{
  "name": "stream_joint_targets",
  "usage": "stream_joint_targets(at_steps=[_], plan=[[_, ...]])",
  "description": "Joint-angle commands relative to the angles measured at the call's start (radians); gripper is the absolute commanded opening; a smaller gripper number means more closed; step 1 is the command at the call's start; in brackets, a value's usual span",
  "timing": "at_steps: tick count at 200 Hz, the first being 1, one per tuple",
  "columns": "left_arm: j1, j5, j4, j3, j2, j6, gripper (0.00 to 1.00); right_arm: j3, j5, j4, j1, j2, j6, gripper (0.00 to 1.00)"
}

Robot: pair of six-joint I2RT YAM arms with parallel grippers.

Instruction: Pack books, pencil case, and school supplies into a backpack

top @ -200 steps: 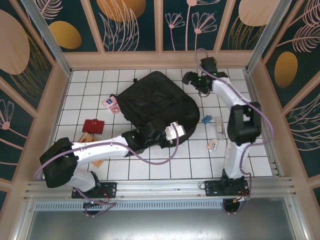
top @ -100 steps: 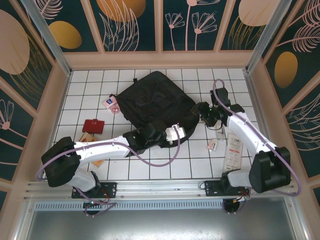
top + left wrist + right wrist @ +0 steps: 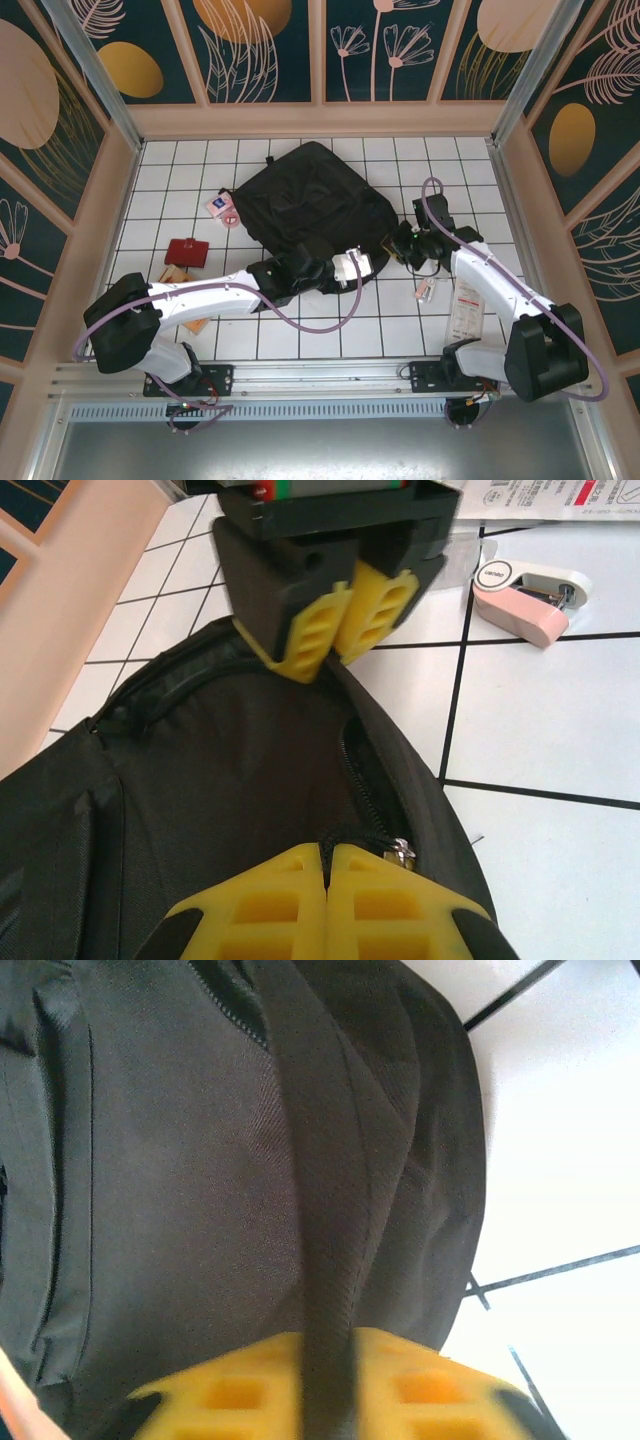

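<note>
- The backpack point(image 3: 300, 205) lies flat mid-table. Its zip point(image 3: 350, 770) looks a little parted at the near edge, and I cannot see inside.
- The left claw point(image 3: 327, 870) sits at the backpack's 5 o'clock. It is clenched, fingertips pressed together at the zip edge. Whether cloth is pinched between them I cannot tell.
- The right claw point(image 3: 332, 635) sits between the backpack's 3 and 4 o'clock. It is clenched on the backpack by a strap point(image 3: 310, 1160) that runs between its fingers.
- Out on the tiles:
  - the book point(image 3: 176, 276) at the backpack's 8 o'clock, well apart from it
  - a red case point(image 3: 187, 250), likely the pencil case, just beyond the book towards 9 o'clock
  - a card point(image 3: 217, 205) and a pink ring point(image 3: 231, 218) at 9 o'clock, just beside the backpack's edge
  - a pink stapler point(image 3: 525, 590) at 4 o'clock
- Judged from this, the task is at its start. Both claws are on the backpack, apparently to open its mouth.
- Left to do: widen the opening, then carry in the book, case and supplies.
</note>
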Motion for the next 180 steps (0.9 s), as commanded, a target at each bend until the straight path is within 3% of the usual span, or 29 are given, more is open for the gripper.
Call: stream_joint_targets(at_steps=[1, 44, 118, 180], plan=[[-0.005, -0.02, 0.018, 0.006, -0.035, 0.011, 0.0, -0.017, 0.025, 0.013, 0.006, -0.006, -0.005, 0.0], [-0.005, -0.067, 0.011, -0.035, -0.073, 0.029, 0.0, 0.029, 0.086, -0.045, -0.017, 0.029, -0.071, 0.0], [-0.005, -0.24, -0.015, -0.11, -0.144, 0.029, 0.0, 0.06, 0.096, -0.072, -0.063, 0.051, -0.149, 0.0], [0.001, -0.276, -0.011, -0.136, -0.181, -0.031, 0.0, 0.09, 0.196, -0.119, -0.063, 0.05, -0.219, 0.0]])
